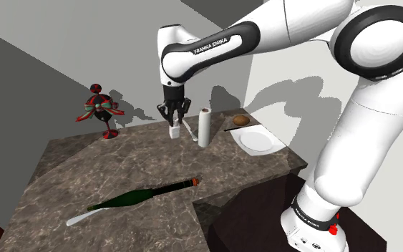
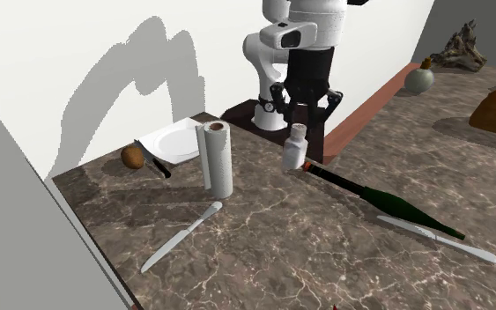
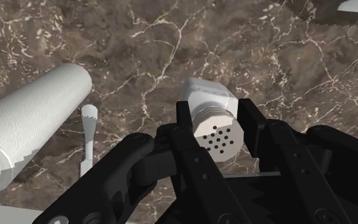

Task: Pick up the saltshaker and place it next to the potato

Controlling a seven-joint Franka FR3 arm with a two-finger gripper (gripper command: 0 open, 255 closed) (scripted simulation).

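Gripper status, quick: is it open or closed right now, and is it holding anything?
Gripper: closed, fingers on the saltshaker, holding it.

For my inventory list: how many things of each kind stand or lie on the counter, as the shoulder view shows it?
Knives: 3
Saltshaker: 1
Paper towel roll: 1
Potato: 1
Plate: 1
Bottle: 1
Figurine: 1
Total: 9
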